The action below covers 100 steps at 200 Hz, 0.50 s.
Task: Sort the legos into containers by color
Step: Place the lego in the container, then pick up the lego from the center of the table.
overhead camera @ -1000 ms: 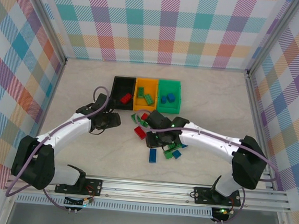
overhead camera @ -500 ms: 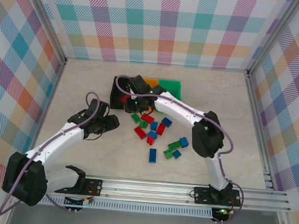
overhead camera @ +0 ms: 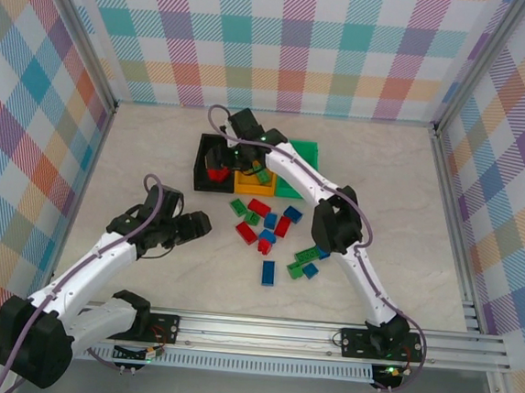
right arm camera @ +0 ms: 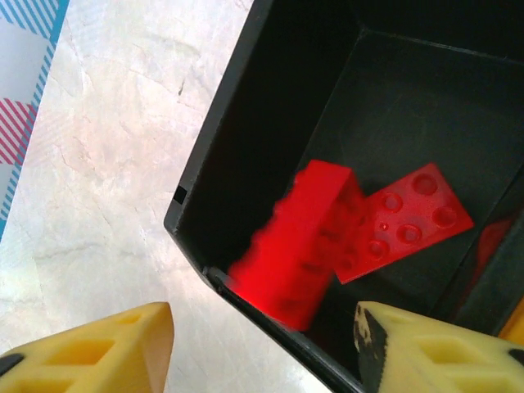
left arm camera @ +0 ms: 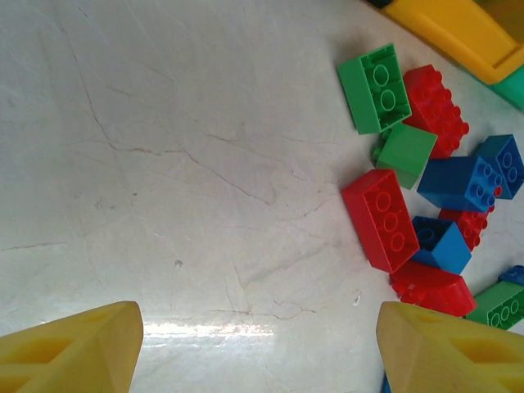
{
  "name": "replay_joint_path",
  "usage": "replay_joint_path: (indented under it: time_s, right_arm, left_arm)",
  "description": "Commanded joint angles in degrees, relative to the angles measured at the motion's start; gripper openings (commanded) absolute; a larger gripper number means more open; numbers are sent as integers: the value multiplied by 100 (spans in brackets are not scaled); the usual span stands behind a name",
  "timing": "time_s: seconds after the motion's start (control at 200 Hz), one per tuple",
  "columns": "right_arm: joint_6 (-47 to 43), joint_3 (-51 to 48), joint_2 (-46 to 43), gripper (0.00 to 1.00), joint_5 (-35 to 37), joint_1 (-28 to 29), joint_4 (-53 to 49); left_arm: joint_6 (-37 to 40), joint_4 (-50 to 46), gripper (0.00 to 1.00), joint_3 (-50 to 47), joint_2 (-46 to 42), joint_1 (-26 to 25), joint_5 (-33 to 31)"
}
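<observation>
Everything here reads best from the black bin, the left-hand one of the three joined containers. The right fingers hang directly over it, spread apart, with nothing pinched between them. Under them a red brick shows as a blur over the bin's near wall, touching neither finger; I'd judge it to be dropping in. Just beside it another red brick lies flat on the bin floor, studs up.

The loose legos sit on the table on the near side of the black bin, toward the arm bases and off to its right. They are a close cluster of red, green and blue.

The left fingers are also on the near side of the black bin, almost straight back from it. They hover above bare table, wide open and empty. That puts the left arm much nearer the cluster, while the right arm is stretched out over the bin.

From the left fingers the cluster lies ahead and to the right. Its nearest piece is a red two-by-four at the cluster's left edge. Its long axis runs roughly away from the fingers, tilted a little. The fingers' closing line would therefore cross its short width, which looks a fair approach, though a blue brick touches its right flank.
</observation>
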Motion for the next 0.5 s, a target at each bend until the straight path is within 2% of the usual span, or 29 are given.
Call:
replay_joint_path:
  time_s: [0.0, 0.13, 0.27, 0.495]
  right_arm:
    - [-274, -96, -394, 62, -215, 85, -118]
    - [-539, -1217, -1201, 62, 127, 207, 160]
    - [-517, -2921, -2211, 62, 396, 263, 640]
    - [-184, -5406, -3767, 62, 909, 263, 1343]
  left_arm:
    - [71, 28, 75, -87, -82, 50, 222]
    - [151, 210, 75, -70, 33, 50, 417]
    - [322, 509, 75, -6, 313, -32, 791]
    - [434, 894, 75, 121, 965, -609, 924]
